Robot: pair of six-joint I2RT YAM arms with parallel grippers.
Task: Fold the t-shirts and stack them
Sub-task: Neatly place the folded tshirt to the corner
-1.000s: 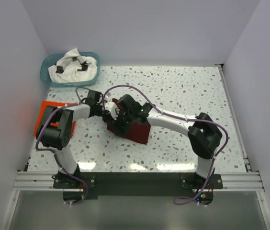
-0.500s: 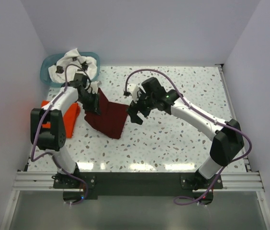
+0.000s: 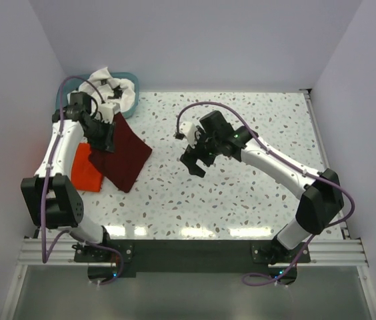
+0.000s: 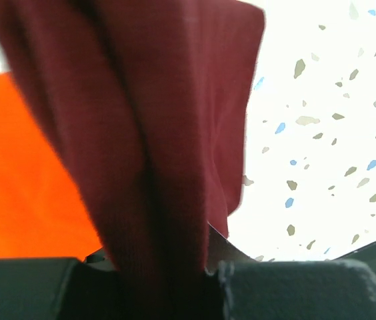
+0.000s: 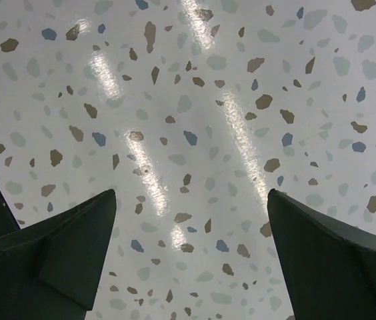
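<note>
While the left gripper (image 3: 103, 132) pinches the maroon tee (image 3: 125, 155) near its far edge, the cloth drapes down onto the table (image 3: 255, 127), overlapping the orange tee (image 3: 85, 172) at the left side. Right gripper (image 3: 194, 165): fingers spread, holding nothing, over mid-table. White tee (image 3: 108, 88): in the basket (image 3: 132, 75), far left corner.

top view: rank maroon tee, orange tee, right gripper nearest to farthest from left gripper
From the left gripper:
1. maroon tee, clamped in it
2. orange tee, just toward the near-left side
3. right gripper, across at mid-table, open
</note>
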